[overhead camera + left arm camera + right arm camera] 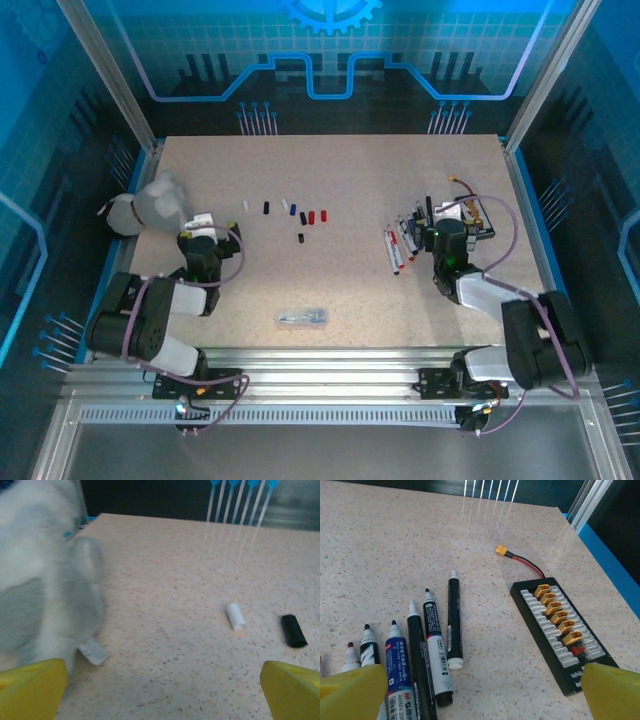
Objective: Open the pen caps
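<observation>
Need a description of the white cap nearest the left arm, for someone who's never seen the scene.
On the table, a loose row of small caps lies between the pale plush on the left and the pens on the right. The white cap is the row's left end, nearest the plush. Its neighbour is a black cap.

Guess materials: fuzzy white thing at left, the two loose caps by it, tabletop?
Fuzzy white thing: likely plush fabric, matte nap, sewn tag; blurred.
White cap and black cap: probably moulded plastic, smooth, uniform colour.
Tabletop: speckled beige, maybe laminate; faint sheen reflects the far posts.
</observation>
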Motion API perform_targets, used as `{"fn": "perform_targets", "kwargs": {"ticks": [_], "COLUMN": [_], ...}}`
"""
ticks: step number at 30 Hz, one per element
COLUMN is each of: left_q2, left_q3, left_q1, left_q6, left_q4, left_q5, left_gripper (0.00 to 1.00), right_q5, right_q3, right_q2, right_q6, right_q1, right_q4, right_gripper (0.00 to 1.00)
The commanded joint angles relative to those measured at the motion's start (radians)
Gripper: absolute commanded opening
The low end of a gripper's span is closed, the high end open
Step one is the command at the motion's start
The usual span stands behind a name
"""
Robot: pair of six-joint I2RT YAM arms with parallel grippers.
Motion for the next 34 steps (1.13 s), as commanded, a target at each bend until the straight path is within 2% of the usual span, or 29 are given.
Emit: {"fn": "perform_targets", "kwargs": {"ticks": [1,2,3,4,5,6,7,9,10,12,15,21,26,30,34], "left_q2": [-0.009,0.020,0.040,0.022,0.027,0.037,0.030,0.034,0.031,0.032,0.032,0.031,0.031,0.031,0.031], "left_q3": [0.046,0.044,0.046,0.059,0.065,0.062,0.065,0.068,0.068,0.073,0.075,0.074,0.074,0.075,0.075], "left_q1": [0.000,0.003,-0.003,-0.007,-0.007,-0.008,-0.007,-0.007,-0.007,-0.004,-0.001,-0.001,-0.001,0.000,0.001], "left_q6": [0.008,0.024,0.039,0.030,0.028,0.037,0.031,0.031,0.030,0.028,0.024,0.025,0.025,0.025,0.025], "left_q4": [-0.063,0.001,0.032,-0.032,-0.036,-0.004,-0.027,-0.026,-0.031,-0.036,-0.044,-0.044,-0.044,-0.044,-0.044], "left_q5": [0.081,0.082,0.074,0.070,0.068,0.066,0.067,0.066,0.066,0.071,0.077,0.076,0.076,0.078,0.077], "left_gripper": [0.99,0.99,0.99,0.99,0.99,0.99,0.99,0.99,0.99,0.99,0.99,0.99,1.00,0.99,0.99], "right_q5": [-0.064,-0.102,-0.129,-0.176,-0.245,-0.340,-0.327,-0.355,-0.353,-0.351,-0.284,-0.294,-0.331,-0.449,-0.459], "right_q3": [-0.024,-0.022,-0.032,-0.009,-0.006,-0.043,-0.075,-0.046,-0.059,-0.055,-0.075,-0.073,-0.058,-0.038,-0.044], "right_q2": [0.072,0.103,0.136,0.112,0.117,0.151,0.187,0.150,0.167,0.160,0.168,0.168,0.168,0.166,0.165], "right_q6": [-0.056,-0.042,-0.063,-0.035,-0.029,-0.040,-0.055,-0.034,-0.042,-0.041,-0.069,-0.073,-0.067,-0.067,-0.065], "right_q1": [-0.022,-0.034,-0.044,-0.060,-0.085,-0.106,-0.104,-0.116,-0.117,-0.116,-0.075,-0.074,-0.089,-0.123,-0.128], "right_q4": [0.232,0.234,0.318,0.216,0.205,0.288,0.429,0.296,0.355,0.337,0.387,0.389,0.355,0.309,0.323], "right_gripper": [1.00,1.00,1.00,1.00,1.00,1.00,1.00,1.00,1.00,1.00,1.00,1.00,1.00,1.00,1.00]}}
